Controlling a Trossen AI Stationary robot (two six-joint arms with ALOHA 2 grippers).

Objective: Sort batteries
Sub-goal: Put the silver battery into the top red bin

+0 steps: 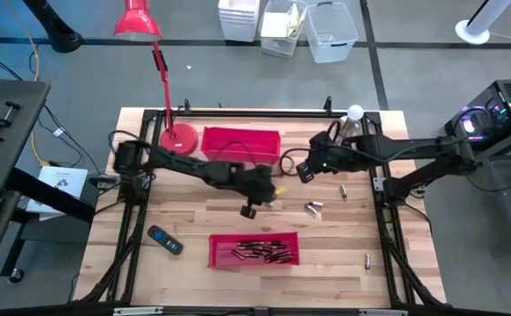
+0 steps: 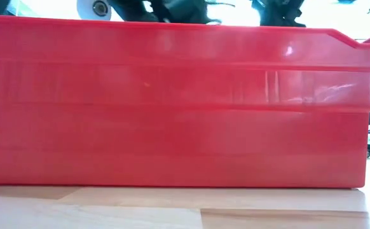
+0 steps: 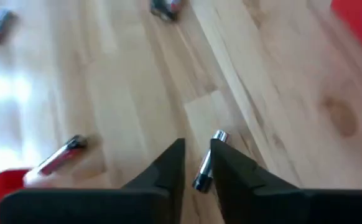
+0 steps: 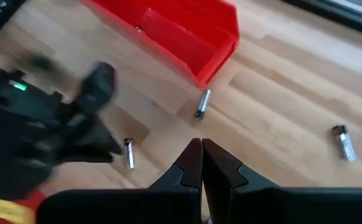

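Observation:
My left gripper (image 3: 198,144) is over the middle of the table (image 1: 248,209), open by a narrow gap. A silvery battery (image 3: 207,163) lying on the wood shows through that gap. More batteries lie loose nearby (image 3: 60,157) (image 3: 165,6). My right gripper (image 4: 201,155) hangs shut and empty above the table, right of centre (image 1: 308,168). It looks toward the far red tray (image 4: 168,31) and loose batteries (image 4: 201,104) (image 4: 129,152) (image 4: 343,142). The near red tray (image 1: 254,249) holds several dark batteries.
A red desk lamp (image 1: 163,88) stands at the far left by the far red tray (image 1: 241,142). A black handset (image 1: 164,240) lies near left. Loose batteries lie right of centre (image 1: 314,207) (image 1: 343,190) (image 1: 367,260). A red tray wall (image 2: 172,108) fills the low view.

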